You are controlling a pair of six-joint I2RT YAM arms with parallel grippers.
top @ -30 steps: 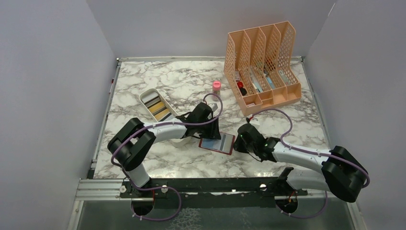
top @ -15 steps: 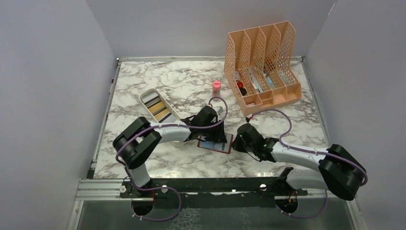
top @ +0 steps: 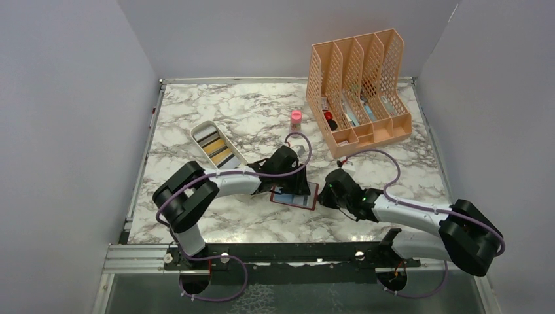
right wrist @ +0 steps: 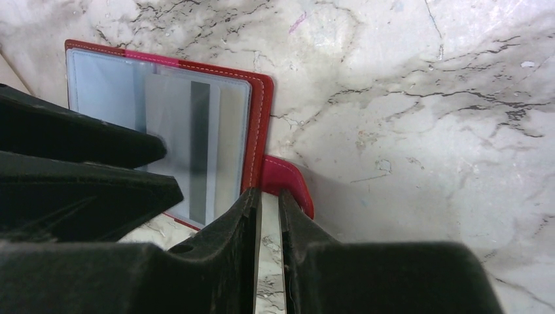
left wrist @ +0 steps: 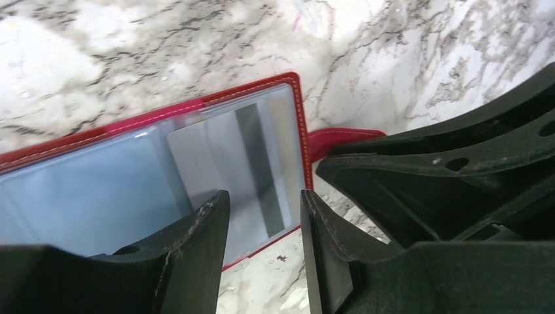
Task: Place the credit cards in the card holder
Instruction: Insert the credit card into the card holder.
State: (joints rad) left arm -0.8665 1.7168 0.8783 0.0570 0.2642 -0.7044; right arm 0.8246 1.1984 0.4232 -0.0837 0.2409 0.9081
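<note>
Card holder (top: 305, 198) lies open toward the near edge of the surface (top: 216, 118); left tool (left wrist: 262, 199) narrowly parted above, right tool (right wrist: 268, 195) nearly closed alongside.

marble table (top: 196, 219) (veined), grey walls (top: 59, 118)

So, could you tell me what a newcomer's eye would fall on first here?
The red card holder lies open mid-table, a grey striped card in its clear sleeve, the left gripper poised over it and the right gripper pinching its tab. A tall peach file organizer stands at the far right.
</note>
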